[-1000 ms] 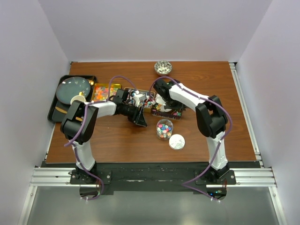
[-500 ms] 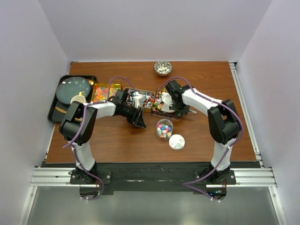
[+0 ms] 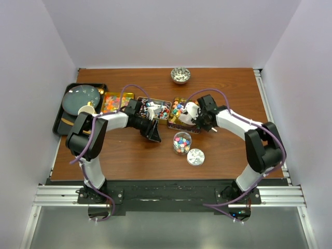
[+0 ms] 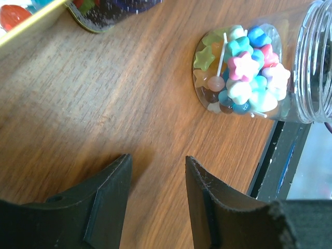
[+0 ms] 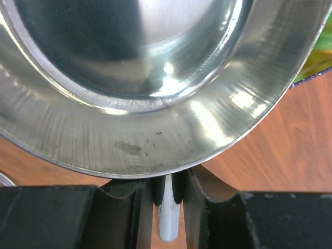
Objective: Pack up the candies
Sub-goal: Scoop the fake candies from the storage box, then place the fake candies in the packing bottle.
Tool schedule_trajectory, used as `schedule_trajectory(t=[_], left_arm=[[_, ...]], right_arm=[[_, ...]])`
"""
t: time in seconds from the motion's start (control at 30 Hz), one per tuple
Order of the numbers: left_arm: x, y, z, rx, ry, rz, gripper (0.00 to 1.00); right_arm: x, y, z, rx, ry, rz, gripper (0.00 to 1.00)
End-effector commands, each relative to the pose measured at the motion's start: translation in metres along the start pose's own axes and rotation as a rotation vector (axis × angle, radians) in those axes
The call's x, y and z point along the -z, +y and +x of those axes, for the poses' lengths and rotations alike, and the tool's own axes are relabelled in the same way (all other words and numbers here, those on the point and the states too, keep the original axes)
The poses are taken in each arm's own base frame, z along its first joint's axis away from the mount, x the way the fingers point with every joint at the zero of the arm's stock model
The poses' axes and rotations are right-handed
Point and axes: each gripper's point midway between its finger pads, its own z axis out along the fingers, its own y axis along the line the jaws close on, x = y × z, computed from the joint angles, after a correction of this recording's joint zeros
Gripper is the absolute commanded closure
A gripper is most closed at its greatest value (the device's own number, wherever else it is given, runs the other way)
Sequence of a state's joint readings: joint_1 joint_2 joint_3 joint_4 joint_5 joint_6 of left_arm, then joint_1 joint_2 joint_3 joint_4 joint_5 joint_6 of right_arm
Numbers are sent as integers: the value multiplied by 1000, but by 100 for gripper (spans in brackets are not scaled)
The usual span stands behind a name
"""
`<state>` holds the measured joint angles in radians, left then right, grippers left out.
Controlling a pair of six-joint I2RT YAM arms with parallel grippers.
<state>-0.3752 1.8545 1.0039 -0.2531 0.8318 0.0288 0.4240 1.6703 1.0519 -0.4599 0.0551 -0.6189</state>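
Observation:
Candies (image 3: 181, 143) of mixed colours fill the lower part of a clear jar (image 3: 181, 141) on the table; in the left wrist view the jar (image 4: 290, 67) shows pink, blue and yellow pieces (image 4: 244, 72). My left gripper (image 3: 154, 133) stands open just left of the jar, its fingers (image 4: 111, 199) apart over bare wood. More candies lie in three trays: orange gummies (image 3: 111, 101), wrapped pieces (image 3: 156, 109), bright cubes (image 3: 179, 111). My right gripper (image 3: 201, 118) is shut on the handle (image 5: 167, 220) of a steel scoop (image 5: 135, 67), at the cube tray's right edge.
The jar's lid (image 3: 195, 156) lies beside the jar on the right. A small patterned bowl (image 3: 180, 75) sits at the back. A black tray (image 3: 61, 124) at far left carries a round dark lid and a small cup.
My right arm has turned with the scoop, its gripper still at the cube tray's right edge. The left arm has not moved.

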Motion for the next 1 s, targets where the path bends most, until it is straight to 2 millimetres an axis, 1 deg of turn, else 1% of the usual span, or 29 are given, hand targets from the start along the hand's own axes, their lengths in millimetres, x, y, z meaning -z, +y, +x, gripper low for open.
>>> schedule_trajectory(t=[0.0, 0.03, 0.07, 0.1, 0.13, 0.17, 0.2, 0.27, 0.3, 0.33, 0.37, 0.4, 0.43, 0.5, 0.53, 0.57, 0.63, 0.7, 0.8, 0.97], left_arm=[[3, -1, -6, -40, 7, -6, 49], [3, -2, -6, -43, 5, -4, 49], [3, -2, -6, -47, 4, -4, 49], [3, -2, -5, -48, 5, -5, 49], [3, -2, -5, -45, 5, -4, 49], [3, -3, -4, -46, 5, -2, 49], [3, -3, -4, -45, 5, -2, 49], [3, -4, -5, -48, 1, 0, 49], [3, -4, -5, -49, -1, 0, 49], [3, -5, -7, -50, -7, 3, 49], [3, -4, -7, -50, -9, 3, 49], [3, -5, -8, -49, -9, 4, 49], [3, -5, -9, -50, -11, 6, 49], [4, -6, -10, -49, -13, 10, 48], [4, -7, -12, -53, -18, 11, 48], [3, -6, -12, -53, -20, 11, 48], [3, -7, -14, -57, -25, 11, 48], [2, -6, -13, -54, -25, 10, 48], [0, -7, -14, -55, -26, 17, 48], [-1, -9, -16, -57, -30, 25, 48]], right_arm=[[31, 9, -43, -87, -328, -2, 100], [31, 13, -39, -96, -349, 8, 100], [41, 10, -41, -93, -377, 28, 100], [44, 11, -40, -88, -382, 29, 100], [46, 22, -36, -62, -370, -11, 100], [57, 22, -38, -8, -387, 1, 100], [64, 23, -39, 19, -397, 9, 100], [71, 24, -31, 85, -387, 23, 100], [80, 23, -29, 106, -390, 36, 100], [82, 27, -19, 134, -349, 19, 100], [84, 26, -14, 196, -327, 20, 100], [92, 24, -12, 219, -320, 32, 100], [94, 28, -2, 241, -283, 13, 100], [103, 25, 5, 319, -253, 28, 100], [109, 23, 13, 341, -228, 41, 100], [113, 17, 18, 381, -200, 71, 100], [122, 13, 22, 421, -180, 94, 100], [130, -1, 29, 475, -123, 156, 100], [142, -13, 30, 521, -92, 213, 100], [148, -28, 35, 605, -13, 269, 100]])
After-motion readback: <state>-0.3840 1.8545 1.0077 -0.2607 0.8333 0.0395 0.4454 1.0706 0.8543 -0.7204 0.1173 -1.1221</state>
